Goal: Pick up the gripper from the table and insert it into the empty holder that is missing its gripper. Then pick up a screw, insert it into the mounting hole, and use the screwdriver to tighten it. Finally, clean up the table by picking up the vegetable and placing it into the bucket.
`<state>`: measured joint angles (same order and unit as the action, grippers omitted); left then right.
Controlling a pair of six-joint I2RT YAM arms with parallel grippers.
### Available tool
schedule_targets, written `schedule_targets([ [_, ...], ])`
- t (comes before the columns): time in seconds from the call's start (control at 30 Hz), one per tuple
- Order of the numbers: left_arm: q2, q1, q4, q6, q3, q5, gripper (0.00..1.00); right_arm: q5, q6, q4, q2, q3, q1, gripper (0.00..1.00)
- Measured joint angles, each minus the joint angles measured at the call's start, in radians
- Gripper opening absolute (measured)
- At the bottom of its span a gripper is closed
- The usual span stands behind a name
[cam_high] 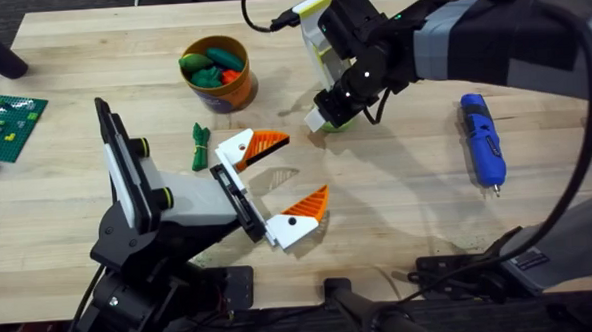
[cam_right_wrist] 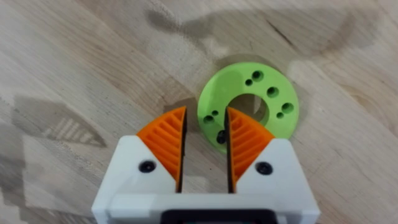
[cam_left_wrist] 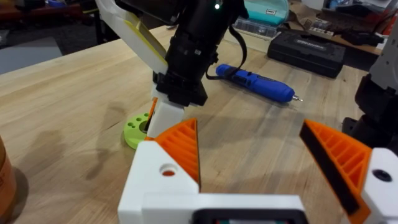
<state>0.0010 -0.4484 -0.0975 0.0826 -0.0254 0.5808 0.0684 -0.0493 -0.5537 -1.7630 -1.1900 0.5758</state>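
Green and rigid, the plastic ring to the right of the bucket is lying flat, likely light and best pinched at its rim, the right gripper hovering narrowly parted and empty while the left gripper is gaping wide.

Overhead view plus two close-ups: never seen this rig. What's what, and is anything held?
Two robot arms work at a wooden table. The overhead picture looks down from above their bases. The other two come from cameras on the wrists, each looking out past its own white fingers with orange pads.

The left gripper is wide open over bare wood and holds nothing. The right gripper points down at a lime-green ring with holes; its fingers are nearly together, their tips at the ring's edge. They do not pinch it.

On the table: a blue screwdriver to the right, an orange-brown bucket with toy vegetables inside, a slim dark-green pod near it, and a green brick plate at the far left.
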Motion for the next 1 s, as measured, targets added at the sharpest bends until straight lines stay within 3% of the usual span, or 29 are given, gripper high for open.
schedule_targets([
  [1.0,0.000,0.000,0.002,0.001,0.000,0.000,0.984,-0.020,-0.011,-0.079,0.000,-0.002,0.000,0.356],
])
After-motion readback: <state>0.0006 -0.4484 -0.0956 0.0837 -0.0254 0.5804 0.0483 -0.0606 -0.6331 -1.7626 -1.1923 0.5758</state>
